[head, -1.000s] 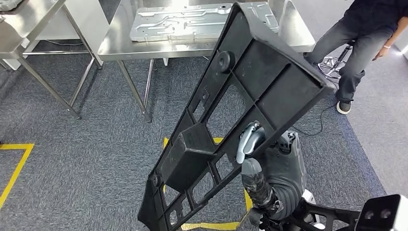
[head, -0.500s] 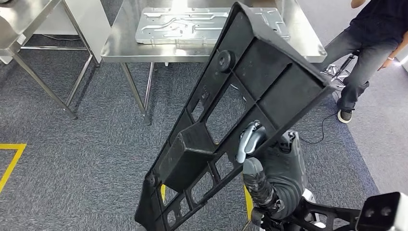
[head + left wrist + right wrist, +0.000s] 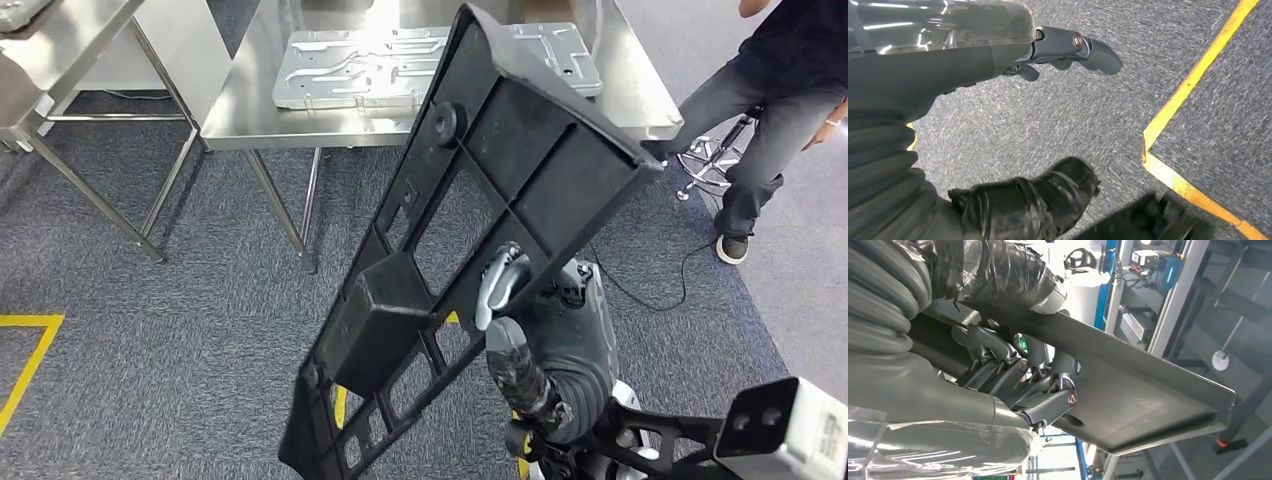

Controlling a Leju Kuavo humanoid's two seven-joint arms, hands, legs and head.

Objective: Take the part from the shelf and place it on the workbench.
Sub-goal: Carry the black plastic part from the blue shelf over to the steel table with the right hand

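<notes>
Grey carpet floor [image 3: 180, 330] with yellow tape lines [image 3: 30, 350]; steel tabletop [image 3: 300, 110] far ahead carries a stamped silver metal panel [image 3: 400, 62]. Seated person [image 3: 770, 110] far right. Since a second ago the view shifted, tabletop nearer. My right hand [image 3: 545, 340] holds the long black ribbed plastic frame [image 3: 480, 220], tilted, fingers [image 3: 1043, 385] wrapped on its edge. My left hand [image 3: 1063, 47] is empty, fingers loosely curled.

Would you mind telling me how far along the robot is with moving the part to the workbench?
Done: the black plastic part is off the shelf, gripped by the right hand and held tilted above the carpet. In hand: carrying it toward the steel workbench, which stands ahead and has a metal panel on it. Left: reaching the bench and setting the part down. The left hand holds nothing.
</notes>
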